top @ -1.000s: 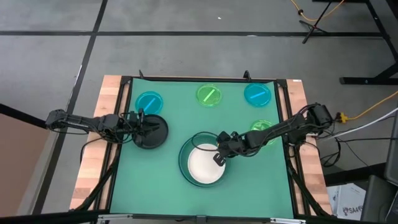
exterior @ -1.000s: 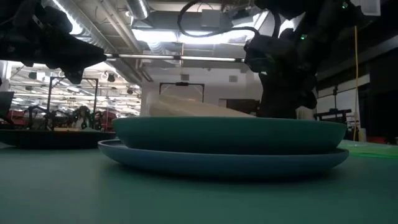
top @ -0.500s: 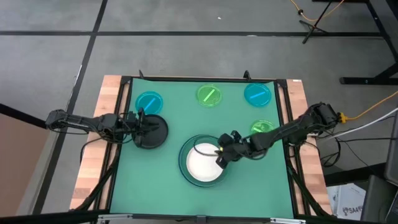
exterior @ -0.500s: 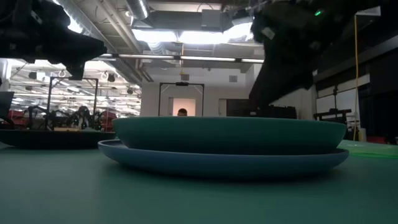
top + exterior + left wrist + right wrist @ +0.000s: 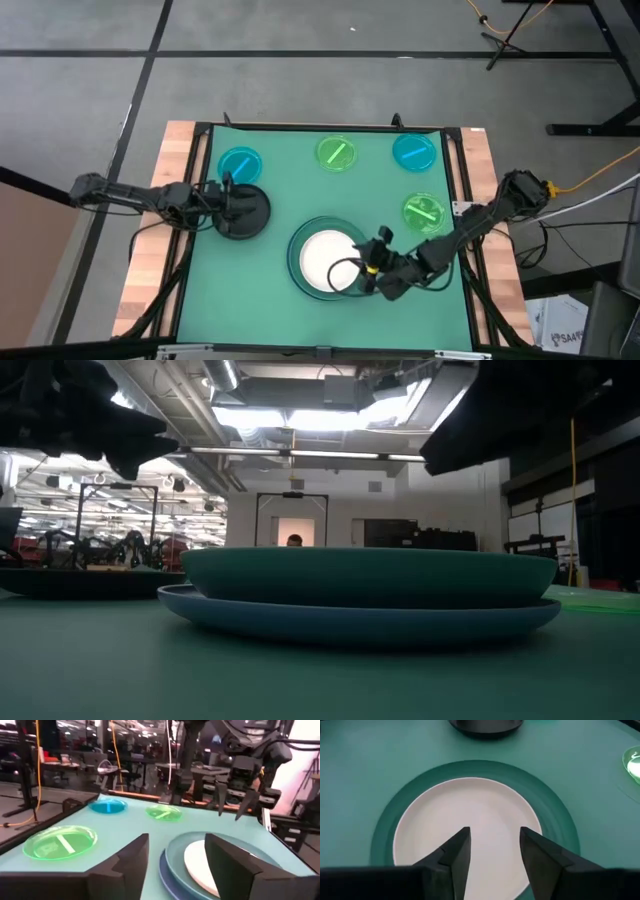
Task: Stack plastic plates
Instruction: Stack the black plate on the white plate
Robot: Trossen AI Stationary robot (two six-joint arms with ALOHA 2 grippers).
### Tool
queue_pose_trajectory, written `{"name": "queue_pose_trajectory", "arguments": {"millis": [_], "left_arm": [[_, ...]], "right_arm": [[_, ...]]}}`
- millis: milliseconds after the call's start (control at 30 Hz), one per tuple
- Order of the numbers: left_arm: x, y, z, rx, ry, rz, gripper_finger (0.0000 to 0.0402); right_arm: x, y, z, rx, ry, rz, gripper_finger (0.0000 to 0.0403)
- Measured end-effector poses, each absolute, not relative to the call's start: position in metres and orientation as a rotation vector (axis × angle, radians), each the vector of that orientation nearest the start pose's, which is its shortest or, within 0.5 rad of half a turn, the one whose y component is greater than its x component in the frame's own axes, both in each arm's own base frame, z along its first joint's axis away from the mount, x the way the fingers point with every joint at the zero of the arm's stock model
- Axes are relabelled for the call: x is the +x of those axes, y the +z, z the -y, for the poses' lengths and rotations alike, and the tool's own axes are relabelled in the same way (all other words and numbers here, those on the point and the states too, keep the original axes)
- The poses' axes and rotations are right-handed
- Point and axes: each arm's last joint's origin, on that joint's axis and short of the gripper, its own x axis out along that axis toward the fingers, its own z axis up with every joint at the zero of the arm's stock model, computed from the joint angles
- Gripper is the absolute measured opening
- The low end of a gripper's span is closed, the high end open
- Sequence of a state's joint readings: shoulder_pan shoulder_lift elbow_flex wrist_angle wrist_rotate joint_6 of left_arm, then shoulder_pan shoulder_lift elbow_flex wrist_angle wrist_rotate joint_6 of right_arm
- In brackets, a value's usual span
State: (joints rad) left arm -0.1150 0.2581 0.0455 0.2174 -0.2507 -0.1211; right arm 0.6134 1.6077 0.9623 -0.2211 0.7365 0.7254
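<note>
White plate (image 5: 325,259) is lying in dark-green plate (image 5: 296,242), blue plate's (image 5: 360,622) rim barely showing beneath; right gripper (image 5: 373,272) released nearby; left gripper (image 5: 228,198), fingers spread, hovering over black plate (image 5: 254,211).

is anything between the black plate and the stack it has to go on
Nothing visible. The black plate under the left gripper and the stack topped by the white plate are separated only by bare green mat. The right gripper sits at the stack's opposite edge.

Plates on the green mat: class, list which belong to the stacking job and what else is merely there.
Job: white plate, dark-green plate, blue plate, black plate, cyan plates, lime-green plates.
Merely there: yellow cable, wooden table edge.
</note>
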Motion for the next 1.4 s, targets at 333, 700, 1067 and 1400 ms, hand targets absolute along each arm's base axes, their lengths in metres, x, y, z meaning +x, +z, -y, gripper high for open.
{"name": "queue_pose_trajectory", "arguments": {"millis": [333, 700, 1067, 1400], "left_arm": [[0.131, 0.211, 0.013, -0.111, 0.09, -0.044, 0.0197], [0.148, 0.208, 0.037, -0.083, 0.101, -0.432, 0.0196], [0.153, 0.176, 0.054, -0.132, 0.161, -0.812, 0.0196], [0.16, 0.147, 0.06, -0.178, 0.209, -1.026, 0.0196]], "right_arm": [[0.27, 0.2, -0.172, 0.155, -0.343, -0.574, 0.016], [0.27, 0.2, -0.172, 0.149, -0.34, -0.58, 0.016], [0.269, 0.199, -0.17, 0.117, -0.365, -0.579, 0.016], [0.268, 0.199, -0.17, 0.094, -0.36, -0.585, 0.016]]}}
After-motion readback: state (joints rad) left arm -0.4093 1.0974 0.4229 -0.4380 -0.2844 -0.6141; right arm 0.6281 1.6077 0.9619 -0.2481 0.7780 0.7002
